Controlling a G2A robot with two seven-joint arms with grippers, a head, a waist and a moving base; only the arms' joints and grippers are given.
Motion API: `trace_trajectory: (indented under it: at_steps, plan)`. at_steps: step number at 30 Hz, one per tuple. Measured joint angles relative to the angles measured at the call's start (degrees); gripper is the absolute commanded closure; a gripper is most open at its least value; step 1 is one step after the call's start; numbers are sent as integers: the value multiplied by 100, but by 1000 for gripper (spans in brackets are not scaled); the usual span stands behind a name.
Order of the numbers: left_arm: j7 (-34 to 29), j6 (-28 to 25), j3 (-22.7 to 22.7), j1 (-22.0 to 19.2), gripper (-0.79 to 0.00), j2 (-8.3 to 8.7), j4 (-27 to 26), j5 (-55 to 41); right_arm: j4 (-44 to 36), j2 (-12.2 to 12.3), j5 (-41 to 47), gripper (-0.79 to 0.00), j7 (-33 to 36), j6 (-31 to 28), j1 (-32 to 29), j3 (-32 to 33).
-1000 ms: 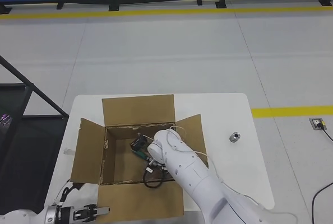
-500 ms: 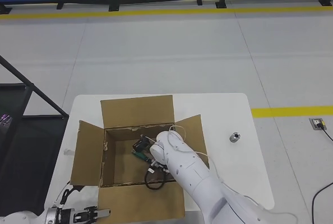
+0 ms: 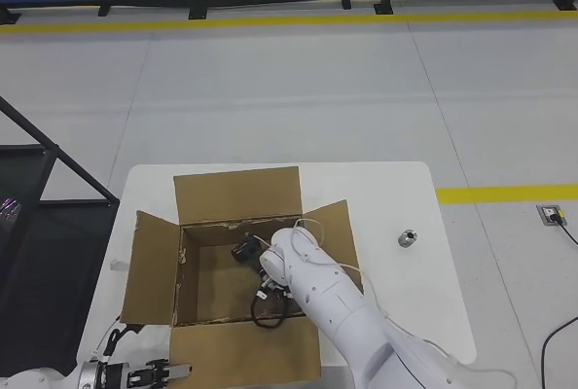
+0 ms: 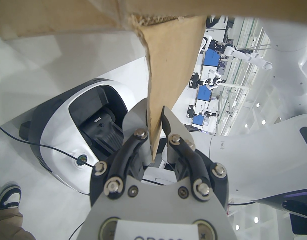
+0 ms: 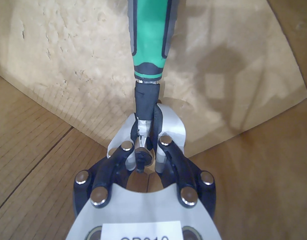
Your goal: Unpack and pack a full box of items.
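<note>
On the tabletop (image 3: 386,185), at its centre: one cardboard box (image 3: 238,194), brown, with all four flaps folded outward and its far flap lying toward the far edge.

Entry, right gripper (image 5: 145,128): you have it down inside the box, nearer the right wall. Its fingers are closed tight on the black-wrapped metal shank of a green-handled tool (image 5: 150,26). The green and grey handle points away from the wrist toward a box wall.

Entry, left gripper (image 4: 154,118): you find it at the near-left corner of the tabletop, low beside the box. Its fingers are pinched almost together on the edge of the near flap (image 4: 171,63), with the cardboard sandwiched between both pads.

Entry, metal cylinder (image 3: 407,237): small, toward the right edge of the tabletop, well apart from the box and from both grippers
</note>
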Motion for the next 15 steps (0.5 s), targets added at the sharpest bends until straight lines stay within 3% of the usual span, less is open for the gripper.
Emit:
trace_trajectory:
  at_steps: [15]
  plan:
    - [471, 147, -2, 59, 0, 47, -56, -139, -372, 119, 80, 0, -951, -122, 164, 165]
